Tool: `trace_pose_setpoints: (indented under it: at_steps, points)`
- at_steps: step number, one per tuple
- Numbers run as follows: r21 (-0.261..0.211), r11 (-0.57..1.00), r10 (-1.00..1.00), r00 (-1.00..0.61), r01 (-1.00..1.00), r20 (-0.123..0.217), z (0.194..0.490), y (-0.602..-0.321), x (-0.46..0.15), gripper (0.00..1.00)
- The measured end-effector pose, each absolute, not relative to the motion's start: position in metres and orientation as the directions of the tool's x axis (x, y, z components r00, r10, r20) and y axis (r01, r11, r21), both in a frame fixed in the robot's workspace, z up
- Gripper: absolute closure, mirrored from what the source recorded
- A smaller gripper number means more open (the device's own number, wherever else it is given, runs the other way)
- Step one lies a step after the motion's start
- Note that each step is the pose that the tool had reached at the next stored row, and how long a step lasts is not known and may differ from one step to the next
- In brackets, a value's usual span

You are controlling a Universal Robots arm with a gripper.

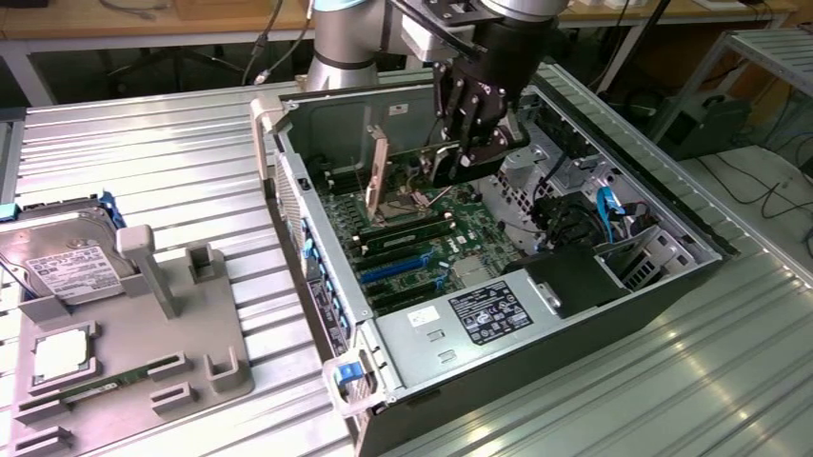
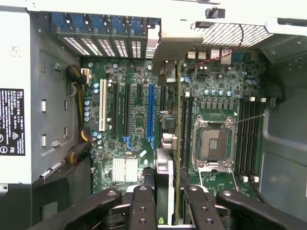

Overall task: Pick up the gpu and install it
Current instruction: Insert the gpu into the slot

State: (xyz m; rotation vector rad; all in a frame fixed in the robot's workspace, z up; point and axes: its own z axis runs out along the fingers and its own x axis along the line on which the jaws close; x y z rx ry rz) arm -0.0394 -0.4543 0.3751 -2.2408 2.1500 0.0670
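My gripper (image 1: 465,164) reaches down into the open computer case (image 1: 318,276) and is shut on the gpu (image 2: 163,173). In the wrist view the card runs edge-on from between my fingers (image 2: 144,203) toward the case's rear wall. Its small fan sits close to the fingers, and its pale metal end bracket (image 2: 169,50) is at the rear slot openings. In the exterior view the bracket (image 1: 376,179) stands upright over the motherboard (image 1: 420,238). The card stands over the expansion slots, between the blue slot (image 2: 151,112) and the CPU socket (image 2: 211,143). Whether it touches a slot I cannot tell.
A power supply (image 1: 489,312) with a black label fills the case's near end, and cables with a blue connector (image 1: 607,205) lie at the exterior view's right. Outside the case, a grey holder (image 1: 152,333) carries a hard drive (image 1: 61,268) and a RAM stick (image 1: 91,388).
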Motion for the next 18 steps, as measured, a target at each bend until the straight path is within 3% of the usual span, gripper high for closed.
trace_pose_setpoints:
  at_steps: [18]
  points:
    - [0.006,-0.009,-0.998,0.008,-1.000,-0.056,0.360,-0.454,-0.048,0.72]
